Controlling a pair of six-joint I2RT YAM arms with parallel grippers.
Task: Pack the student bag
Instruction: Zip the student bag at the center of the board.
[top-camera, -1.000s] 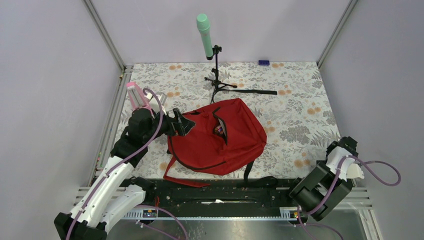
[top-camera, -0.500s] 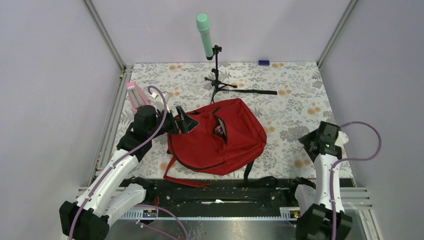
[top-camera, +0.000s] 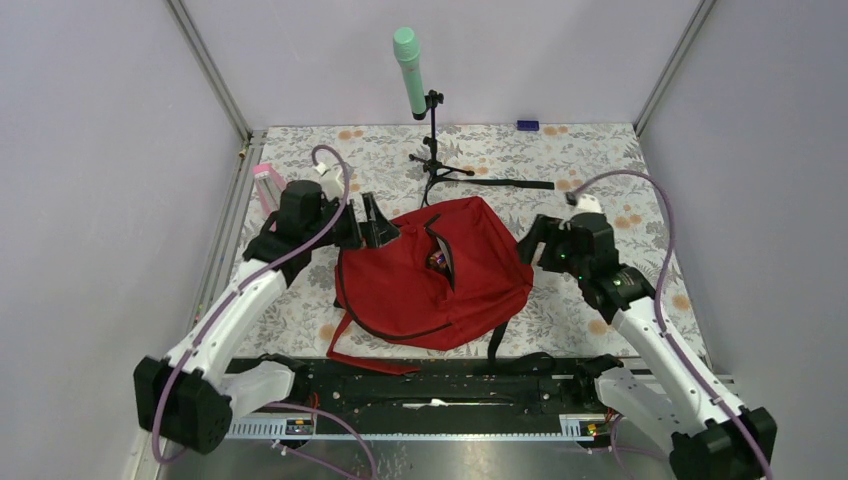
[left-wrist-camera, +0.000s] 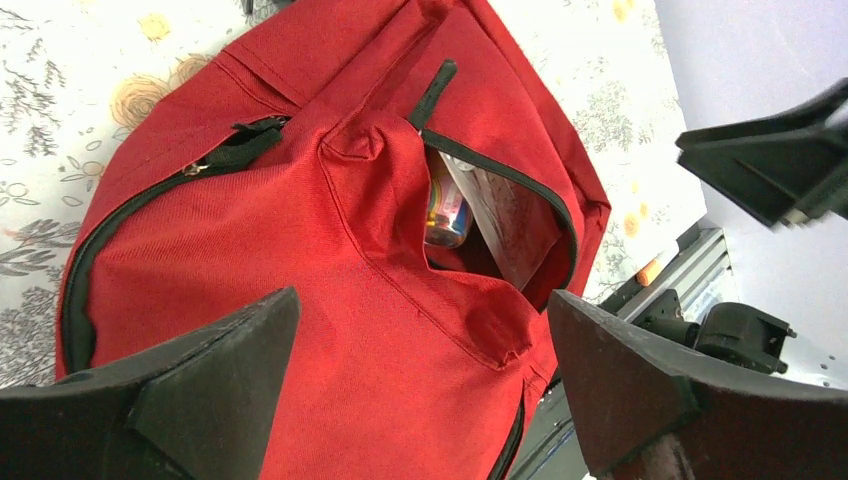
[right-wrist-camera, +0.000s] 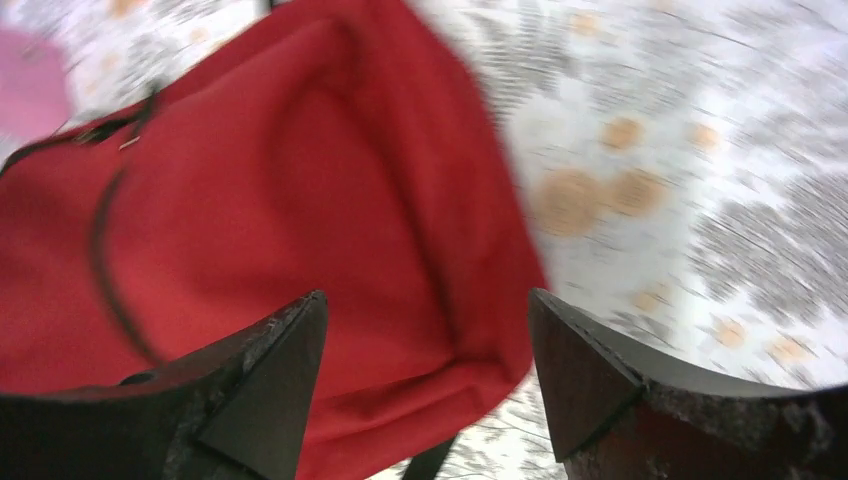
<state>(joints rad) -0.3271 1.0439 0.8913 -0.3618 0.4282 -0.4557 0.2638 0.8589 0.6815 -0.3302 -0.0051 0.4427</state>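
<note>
The student bag (top-camera: 430, 280), dark red with black zippers, lies flat in the middle of the floral table. Its front pocket gapes open, showing a colourful small item (left-wrist-camera: 446, 212) and a white sheet (left-wrist-camera: 512, 215) inside. My left gripper (top-camera: 376, 222) hovers open at the bag's far-left corner, its fingers spread wide above the red fabric (left-wrist-camera: 300, 260). My right gripper (top-camera: 530, 246) is open beside the bag's right edge, with the bag (right-wrist-camera: 250, 200) under its left finger. Nothing is held by either gripper (left-wrist-camera: 422, 300) (right-wrist-camera: 428, 295).
A pink bottle (top-camera: 265, 186) stands by the left wall behind the left arm. A green microphone (top-camera: 408, 60) on a black tripod (top-camera: 436, 165) stands behind the bag. A small blue object (top-camera: 527, 125) lies at the far edge. Black straps trail toward the front rail.
My right arm has swung from the near right corner in to the bag's right edge, its jaws widening. The left gripper has shifted a little farther and right along the bag's corner.
</note>
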